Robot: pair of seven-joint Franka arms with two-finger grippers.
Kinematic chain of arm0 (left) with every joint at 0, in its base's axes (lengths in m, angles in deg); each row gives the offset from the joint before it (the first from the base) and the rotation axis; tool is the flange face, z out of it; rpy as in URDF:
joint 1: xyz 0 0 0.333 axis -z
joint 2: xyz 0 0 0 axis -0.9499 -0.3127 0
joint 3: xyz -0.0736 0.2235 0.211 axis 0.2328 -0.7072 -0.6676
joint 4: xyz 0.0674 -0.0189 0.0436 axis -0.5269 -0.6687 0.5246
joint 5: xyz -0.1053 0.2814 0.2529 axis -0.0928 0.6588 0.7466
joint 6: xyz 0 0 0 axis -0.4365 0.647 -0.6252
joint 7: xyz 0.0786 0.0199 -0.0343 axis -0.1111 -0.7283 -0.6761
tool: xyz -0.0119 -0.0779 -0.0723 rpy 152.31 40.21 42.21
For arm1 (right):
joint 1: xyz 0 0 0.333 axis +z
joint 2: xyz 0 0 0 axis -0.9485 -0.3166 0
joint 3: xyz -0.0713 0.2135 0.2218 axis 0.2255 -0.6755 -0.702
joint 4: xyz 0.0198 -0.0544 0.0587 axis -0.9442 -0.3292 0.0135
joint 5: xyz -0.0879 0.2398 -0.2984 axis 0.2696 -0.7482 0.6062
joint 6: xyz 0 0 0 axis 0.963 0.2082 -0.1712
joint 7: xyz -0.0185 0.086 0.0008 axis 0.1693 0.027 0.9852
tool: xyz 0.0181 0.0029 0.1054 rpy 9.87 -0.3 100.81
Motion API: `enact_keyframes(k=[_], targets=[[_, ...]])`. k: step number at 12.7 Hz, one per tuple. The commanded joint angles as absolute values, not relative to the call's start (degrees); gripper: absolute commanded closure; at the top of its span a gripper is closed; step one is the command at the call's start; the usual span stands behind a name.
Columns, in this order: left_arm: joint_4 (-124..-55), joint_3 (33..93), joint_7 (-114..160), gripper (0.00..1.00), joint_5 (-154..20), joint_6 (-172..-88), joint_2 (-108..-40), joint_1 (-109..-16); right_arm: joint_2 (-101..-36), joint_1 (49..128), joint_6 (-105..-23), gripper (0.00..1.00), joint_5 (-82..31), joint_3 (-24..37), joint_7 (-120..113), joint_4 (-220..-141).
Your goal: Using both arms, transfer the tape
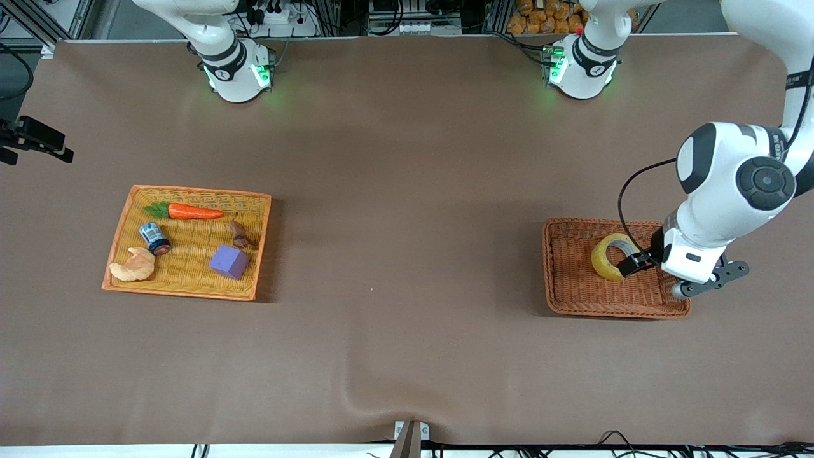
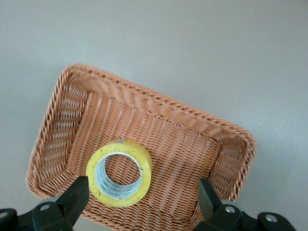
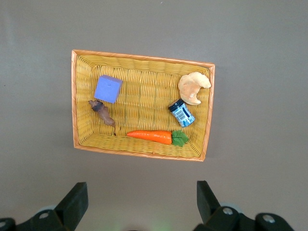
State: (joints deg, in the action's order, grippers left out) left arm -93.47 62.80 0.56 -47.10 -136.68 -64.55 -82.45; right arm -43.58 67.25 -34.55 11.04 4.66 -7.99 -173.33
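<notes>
front view first: over at the right arm's end of the table sits a yellow tray (image 1: pixel 121 236) with a carrot (image 1: pixel 194 211), a blue-labelled can (image 1: pixel 154 237), a croissant (image 1: pixel 133 264), a purple cube (image 1: pixel 229 261) and some small brown thing (image 1: pixel 240 234) i can't make out. the right arm (image 1: pixel 210 38) is waiting up high, and its gripper (image 3: pixel 139 204) shows at the far left of the front view and in the right wrist view, fingers spread wide and empty, hanging over bare table next to that tray.

toward the left arm's end there's a brown basket (image 1: pixel 572 299), and the tape (image 1: pixel 611 256) is in it, tipped up on edge rather than flat. the left gripper (image 1: pixel 636 261) is at the tape, but from the front i can't tell if it's touching. left wrist view shows its fingers (image 2: pixel 72 199) wide apart, with the tape (image 2: pixel 119 173) in view, not clamped.
</notes>
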Motion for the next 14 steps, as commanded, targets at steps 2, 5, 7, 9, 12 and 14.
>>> enact_keyframes(k=[2,5,7,9,12,14], targets=[[-94.26,64.65,7.35,0.00,-46.70,-134.49,-60.60,-82.76,-42.51,66.71,-34.02,0.00,10.23,4.43,-8.18,-173.76],[-94.08,64.14,18.08,0.00,-47.22,-129.30,-57.36,-80.84,-42.25,66.80,-33.85,0.00,10.23,4.43,-8.09,-173.50],[-93.21,64.14,18.27,0.00,-47.49,-127.99,-53.94,-79.87,-42.33,66.79,-33.85,0.00,10.23,4.43,-8.18,-173.32],[-89.54,61.87,18.71,0.00,-50.80,-122.21,-51.90,-78.21,-42.25,66.88,-33.32,0.00,10.23,4.43,-8.09,-173.23],[-86.97,53.87,25.11,0.00,-54.87,-115.08,-48.39,-71.97,-42.33,66.80,-33.32,0.00,10.23,4.43,-8.18,-173.14],[-86.53,53.33,26.01,0.00,-54.87,-109.47,-46.28,-70.99,-42.33,66.79,-33.32,0.00,10.23,4.43,-8.18,-173.14]])
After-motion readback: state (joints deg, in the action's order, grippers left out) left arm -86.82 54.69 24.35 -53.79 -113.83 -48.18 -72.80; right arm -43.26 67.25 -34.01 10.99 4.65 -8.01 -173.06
